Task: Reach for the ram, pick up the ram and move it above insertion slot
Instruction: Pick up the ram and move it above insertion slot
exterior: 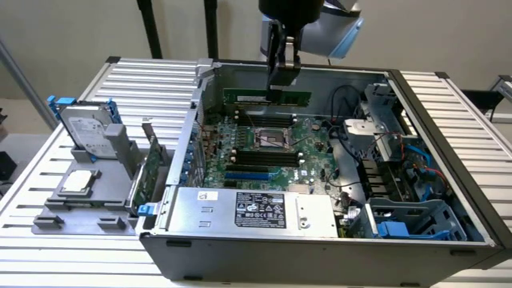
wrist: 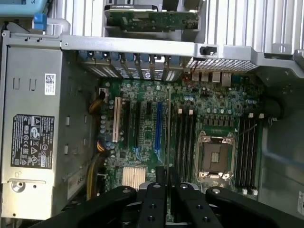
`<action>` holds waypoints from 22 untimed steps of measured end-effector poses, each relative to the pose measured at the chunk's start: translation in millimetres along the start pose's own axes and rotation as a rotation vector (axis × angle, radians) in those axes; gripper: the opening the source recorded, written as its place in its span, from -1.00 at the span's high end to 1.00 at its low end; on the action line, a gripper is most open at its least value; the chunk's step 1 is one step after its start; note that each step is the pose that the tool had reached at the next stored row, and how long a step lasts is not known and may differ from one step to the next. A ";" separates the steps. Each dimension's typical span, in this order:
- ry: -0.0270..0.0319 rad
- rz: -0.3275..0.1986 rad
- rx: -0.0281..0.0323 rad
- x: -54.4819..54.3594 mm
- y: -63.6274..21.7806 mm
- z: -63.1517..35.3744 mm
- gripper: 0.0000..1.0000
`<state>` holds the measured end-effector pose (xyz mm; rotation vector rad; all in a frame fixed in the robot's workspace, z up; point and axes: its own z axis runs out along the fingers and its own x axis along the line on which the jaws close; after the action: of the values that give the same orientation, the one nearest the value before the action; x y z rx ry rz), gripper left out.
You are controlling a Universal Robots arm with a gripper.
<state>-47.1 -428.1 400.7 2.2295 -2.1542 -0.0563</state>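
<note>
One ram [exterior: 267, 96] hangs in our fingers [wrist: 156, 192], which are closed on its upper edge; the stick sits level in the air inside the open computer case [exterior: 448, 120], above the far end of the motherboard [exterior: 264, 153]. In the wrist view we see the ram edge-on as a thin line [wrist: 169, 137] running out from between the fingers, lying beside the black memory slots [wrist: 184, 137] next to the processor socket [wrist: 214, 156] rather than clearly over one of them.

We judge the main risk to be misalignment: if the stick sits slightly off or skewed to its slot, it could land on the slot wall or nearby parts. Our grip is narrow and near the middle, so a knock could twist the ram in the fingers. The case wall and the cables [exterior: 346, 99] at the exterior view's right stand near, and a wide swing could catch them.
</note>
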 end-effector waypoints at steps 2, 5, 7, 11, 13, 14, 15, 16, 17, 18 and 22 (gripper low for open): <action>0.0001 0.000 0.0000 -0.4 -9.2 3.1 0.73; -0.0002 0.002 0.0000 -1.8 -16.3 8.2 0.73; -0.0004 0.003 -0.0001 -4.0 -17.0 11.6 0.73; -0.0008 0.010 0.0000 -7.9 -18.0 17.0 0.73; -0.0012 0.014 0.0000 -10.0 -18.4 18.2 0.73; -0.0012 0.016 -0.0001 -11.2 -18.6 18.4 0.73; -0.0012 0.018 -0.0001 -12.2 -18.9 18.4 0.73; -0.0013 0.020 -0.0001 -12.9 -19.3 18.3 0.73; -0.0015 0.022 -0.0001 -13.4 -19.8 18.4 0.73; -0.0015 0.023 -0.0001 -13.7 -20.4 18.3 0.73; -0.0017 0.025 -0.0004 -13.7 -22.3 18.2 0.73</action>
<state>-26.3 -413.8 381.3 2.2029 -2.1820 -0.0579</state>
